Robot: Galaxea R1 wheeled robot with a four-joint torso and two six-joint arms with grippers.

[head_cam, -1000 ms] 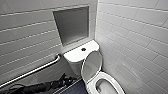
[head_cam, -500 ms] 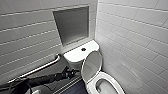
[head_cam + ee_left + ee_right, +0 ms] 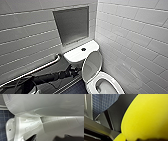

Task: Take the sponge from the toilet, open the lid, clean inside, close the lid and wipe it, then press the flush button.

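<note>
The white toilet (image 3: pixel 105 82) stands in the corner with its lid (image 3: pixel 92 65) raised upright against the tank. The small dark flush button (image 3: pixel 83 49) sits in the middle of the flat tank top. My left gripper (image 3: pixel 73 70) reaches in from the left, just beside the raised lid and below the tank's front edge. In the left wrist view its dark fingertips (image 3: pixel 33 137) stand wide apart, open and empty, close under white ceramic (image 3: pixel 50 106). The yellow sponge (image 3: pixel 146 119) looms large in the right wrist view, with my right gripper shut on it.
A metal grab bar (image 3: pixel 37 70) runs along the left tiled wall. A grey recessed niche (image 3: pixel 71 25) is set above the tank. White tiled wall (image 3: pixel 135 40) hems the toilet in on the right. Dark blue floor tiles (image 3: pixel 75 88) lie left of the bowl.
My left arm has stretched further toward the side of the raised lid. The lid stays upright.
</note>
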